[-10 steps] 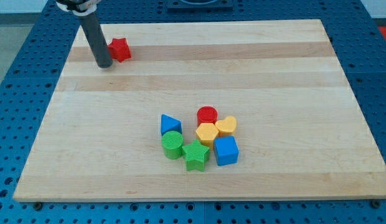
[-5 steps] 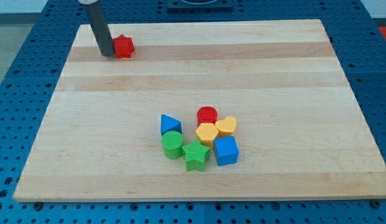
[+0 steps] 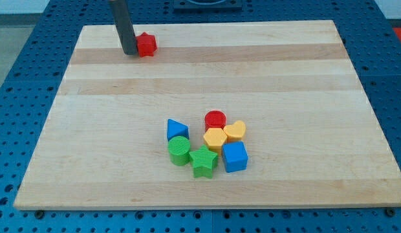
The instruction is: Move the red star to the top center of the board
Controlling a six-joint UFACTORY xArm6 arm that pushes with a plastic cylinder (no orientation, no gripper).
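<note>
My tip [image 3: 130, 52] touches the left side of the red star [image 3: 146, 44]; no jaws, contact only. Star judged light, rigid, free-sliding, prone to turning; push squarely on that left face.

Counter [image 3: 304, 77]: my tip [image 3: 130, 52] stood near the view's top left, touching the red star [image 3: 146, 44] on that star's left. Well apart, below centre, a tight cluster: red cylinder [image 3: 215, 120] at top, yellow heart [image 3: 235, 131] right, yellow hexagon [image 3: 215, 138] beneath, blue triangle [image 3: 176, 129] left, green cylinder [image 3: 179, 150], green star [image 3: 203, 162], blue cube [image 3: 235, 156] along the bottom.
</note>
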